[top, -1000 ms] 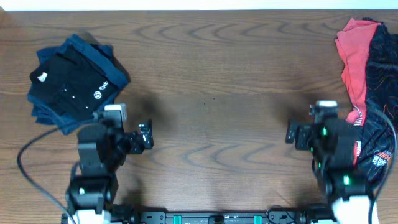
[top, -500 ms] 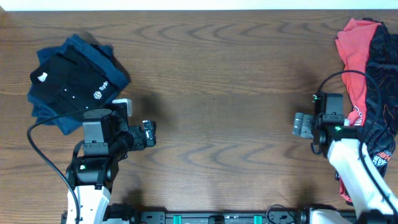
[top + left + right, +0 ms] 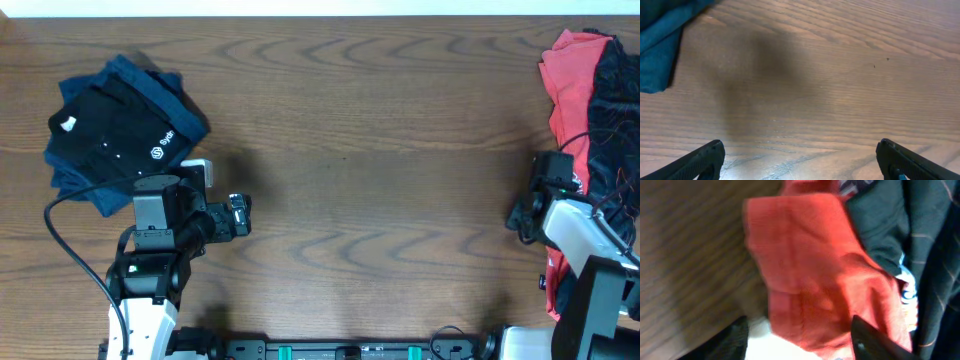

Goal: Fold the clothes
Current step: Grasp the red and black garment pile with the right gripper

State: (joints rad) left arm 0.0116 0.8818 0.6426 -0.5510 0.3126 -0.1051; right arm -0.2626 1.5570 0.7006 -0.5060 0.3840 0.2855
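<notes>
A coral-red T-shirt (image 3: 568, 95) lies crumpled at the table's far right, under a black jersey with red lines (image 3: 615, 130). A black shirt sits on a folded navy shirt (image 3: 120, 135) at the far left. My right gripper (image 3: 553, 178) is at the pile's left edge. In the right wrist view its fingers (image 3: 805, 340) are open with the red T-shirt (image 3: 810, 275) spread between them and the black jersey (image 3: 920, 255) to the right. My left gripper (image 3: 240, 215) is open and empty over bare wood (image 3: 800, 162). The navy shirt's corner (image 3: 660, 50) shows at upper left.
The brown wood table (image 3: 370, 160) spans the view between the two piles. A black cable (image 3: 60, 230) loops beside the left arm. The arm bases and a rail run along the front edge (image 3: 350, 350).
My right arm has swung from pointing left over the table round to the right, onto the edge of the red and black pile. My left arm shifted slightly and then stayed still.
</notes>
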